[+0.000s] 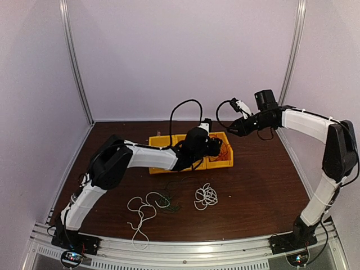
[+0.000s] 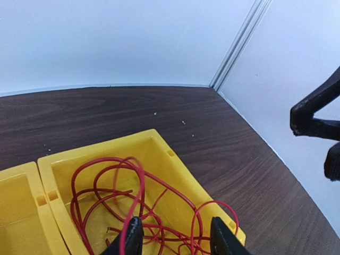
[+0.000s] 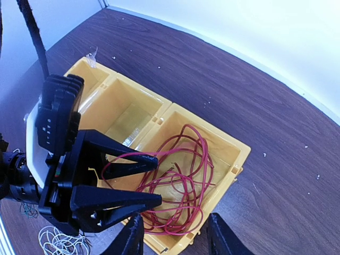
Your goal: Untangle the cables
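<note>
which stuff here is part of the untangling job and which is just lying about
Part of the job:
red cable, piled in the yellow bin
white cables, on the table
dark green cable, beside them

Just lying about:
the yellow bin itself
pale specks on the table

In the left wrist view the bottom edge cut off the yellow bin (image 2: 164, 146). The red cable (image 2: 139, 175) inside it ran out of frame beside the left pincer (image 2: 172, 236), of which only the fingertips showed. From above, the left arm (image 1: 152, 156) hid the bin's middle. The dark cable (image 1: 173, 201) in front of the bin was too thin to trace.
</note>
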Robot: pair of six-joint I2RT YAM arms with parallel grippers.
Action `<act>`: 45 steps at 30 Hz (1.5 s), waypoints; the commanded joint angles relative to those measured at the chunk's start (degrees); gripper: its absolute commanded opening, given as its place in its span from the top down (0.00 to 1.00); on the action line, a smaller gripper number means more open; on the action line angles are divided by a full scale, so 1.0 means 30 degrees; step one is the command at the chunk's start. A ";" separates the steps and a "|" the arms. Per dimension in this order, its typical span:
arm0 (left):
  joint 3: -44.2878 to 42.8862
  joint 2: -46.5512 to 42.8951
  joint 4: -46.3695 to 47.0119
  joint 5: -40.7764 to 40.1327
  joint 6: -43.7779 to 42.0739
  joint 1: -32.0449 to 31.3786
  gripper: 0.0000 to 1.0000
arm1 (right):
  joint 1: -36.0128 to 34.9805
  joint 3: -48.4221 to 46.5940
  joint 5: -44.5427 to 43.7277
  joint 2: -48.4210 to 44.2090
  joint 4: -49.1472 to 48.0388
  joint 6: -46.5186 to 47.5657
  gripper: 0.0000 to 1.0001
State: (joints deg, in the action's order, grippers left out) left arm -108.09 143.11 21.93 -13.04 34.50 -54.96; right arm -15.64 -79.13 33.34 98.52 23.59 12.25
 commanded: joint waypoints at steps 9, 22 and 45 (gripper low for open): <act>0.5757 -0.5543 0.2851 0.1959 -0.1341 0.0036 0.30 | 0.0087 0.0520 0.1402 0.0261 -0.0815 0.0302 0.57; 1.3189 -1.4054 -0.0660 0.3119 -0.5637 0.0126 0.28 | 0.0246 0.2012 0.4458 -0.3287 0.1455 0.4232 0.58; 2.3957 -1.8935 0.1452 0.8738 -0.2399 -0.0009 0.48 | -0.6953 0.6314 0.0756 -0.0505 0.1234 0.7551 0.70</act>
State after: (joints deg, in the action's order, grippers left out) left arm -37.04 85.84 17.98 10.85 24.16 -54.81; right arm -34.61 -60.23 38.50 94.52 28.88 34.63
